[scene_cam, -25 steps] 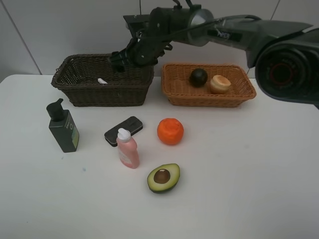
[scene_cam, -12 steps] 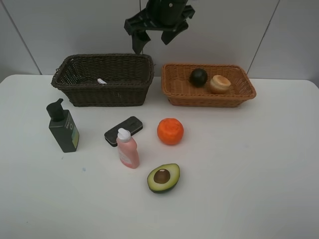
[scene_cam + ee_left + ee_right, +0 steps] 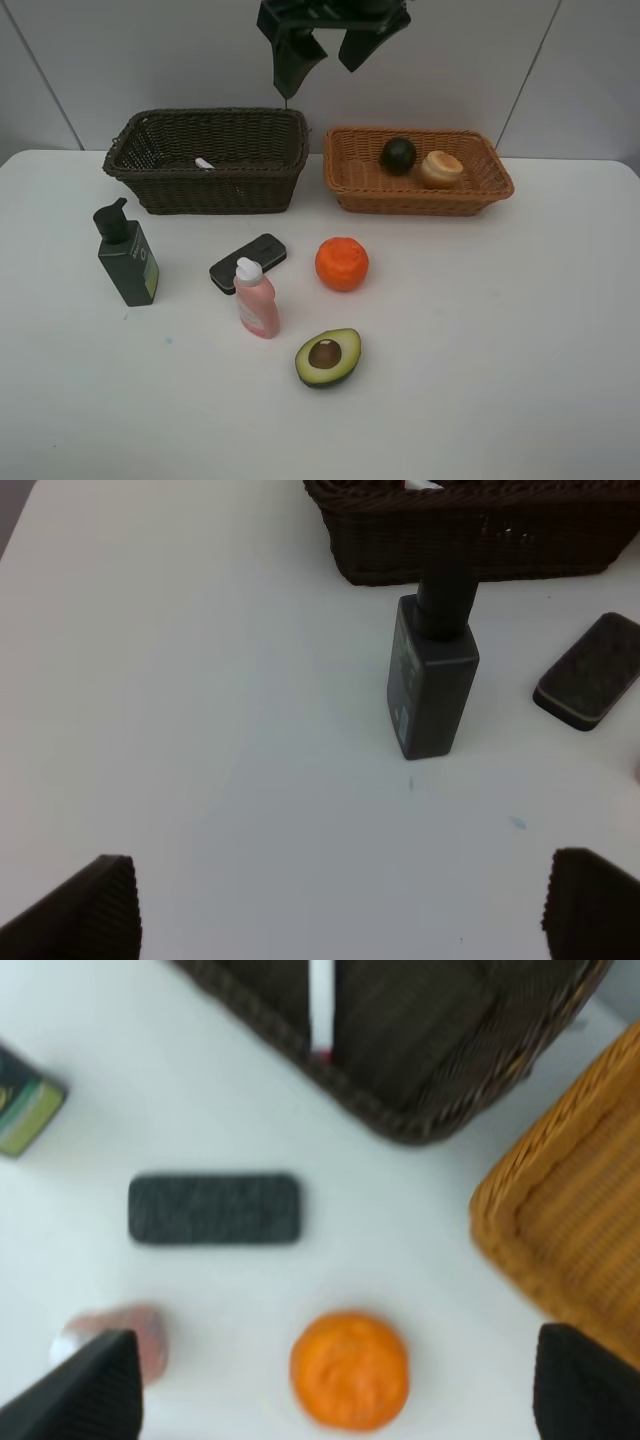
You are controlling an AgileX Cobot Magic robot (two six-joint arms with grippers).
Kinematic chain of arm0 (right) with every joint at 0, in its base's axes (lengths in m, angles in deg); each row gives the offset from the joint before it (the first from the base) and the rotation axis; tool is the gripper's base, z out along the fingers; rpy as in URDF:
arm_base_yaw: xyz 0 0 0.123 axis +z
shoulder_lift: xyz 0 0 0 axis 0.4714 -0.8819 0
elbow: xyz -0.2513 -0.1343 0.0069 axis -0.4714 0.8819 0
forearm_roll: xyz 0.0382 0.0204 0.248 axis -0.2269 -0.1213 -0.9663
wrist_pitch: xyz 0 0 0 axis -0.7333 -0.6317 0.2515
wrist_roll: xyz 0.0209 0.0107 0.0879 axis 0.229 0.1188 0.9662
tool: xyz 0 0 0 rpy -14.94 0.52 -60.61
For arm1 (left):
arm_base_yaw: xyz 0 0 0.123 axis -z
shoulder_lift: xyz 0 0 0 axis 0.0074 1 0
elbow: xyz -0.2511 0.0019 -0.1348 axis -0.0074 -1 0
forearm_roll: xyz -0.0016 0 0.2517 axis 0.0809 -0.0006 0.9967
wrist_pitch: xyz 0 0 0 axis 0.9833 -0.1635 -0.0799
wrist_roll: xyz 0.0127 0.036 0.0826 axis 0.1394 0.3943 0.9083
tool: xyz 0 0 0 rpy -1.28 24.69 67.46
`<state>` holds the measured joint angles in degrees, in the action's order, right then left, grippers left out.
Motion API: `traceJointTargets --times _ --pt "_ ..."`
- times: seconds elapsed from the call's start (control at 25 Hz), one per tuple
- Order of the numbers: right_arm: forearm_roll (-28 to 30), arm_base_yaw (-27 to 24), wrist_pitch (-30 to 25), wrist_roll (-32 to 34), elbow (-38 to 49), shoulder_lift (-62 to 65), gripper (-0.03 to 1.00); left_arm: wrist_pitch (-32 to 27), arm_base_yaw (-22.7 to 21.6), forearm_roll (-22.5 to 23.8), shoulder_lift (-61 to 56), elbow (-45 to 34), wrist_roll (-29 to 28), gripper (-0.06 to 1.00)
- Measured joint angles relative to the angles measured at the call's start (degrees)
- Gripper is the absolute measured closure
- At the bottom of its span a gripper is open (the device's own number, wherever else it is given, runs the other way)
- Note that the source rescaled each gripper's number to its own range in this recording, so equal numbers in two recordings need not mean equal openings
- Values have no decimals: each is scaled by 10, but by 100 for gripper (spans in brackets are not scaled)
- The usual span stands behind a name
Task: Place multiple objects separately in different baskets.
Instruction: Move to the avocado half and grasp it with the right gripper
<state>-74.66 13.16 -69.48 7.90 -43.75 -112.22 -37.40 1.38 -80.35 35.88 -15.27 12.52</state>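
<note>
3 of 8 binned: marker (image 3: 205, 163) in dark basket (image 3: 205, 190); mangosteen (image 3: 398, 154), tan fruit (image 3: 441, 168) in tan basket (image 3: 420, 198); baskets at tabletop rear edge. 5 loose mid-tabletop: pump bottle (image 3: 127, 255), black device (image 3: 248, 262), pink bottle (image 3: 257, 299), orange (image 3: 342, 263), avocado (image 3: 328, 357). Right claw (image 3: 322, 60), left claw (image 3: 333, 908) spread wide, empty.

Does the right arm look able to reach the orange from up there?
Probably yes. Its fingers hang open high above the table, and the orange sits out in the open, with nothing over or against it.
</note>
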Motion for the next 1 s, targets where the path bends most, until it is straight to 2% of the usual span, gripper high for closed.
traceJointTargets --times 0.44,0.52,0.76,1.0 --pt "-22 51 1 25 275 99 -1 0 0 0 0 0 0 -6" --pt "-28 61 28 25 320 99 -1 0 0 0 0 0 0 -6" --pt "-28 94 186 25 444 99 -1 0 0 0 0 0 0 -6" --pt "-28 113 280 25 517 100 -1 0 0 0 0 0 0 -6"
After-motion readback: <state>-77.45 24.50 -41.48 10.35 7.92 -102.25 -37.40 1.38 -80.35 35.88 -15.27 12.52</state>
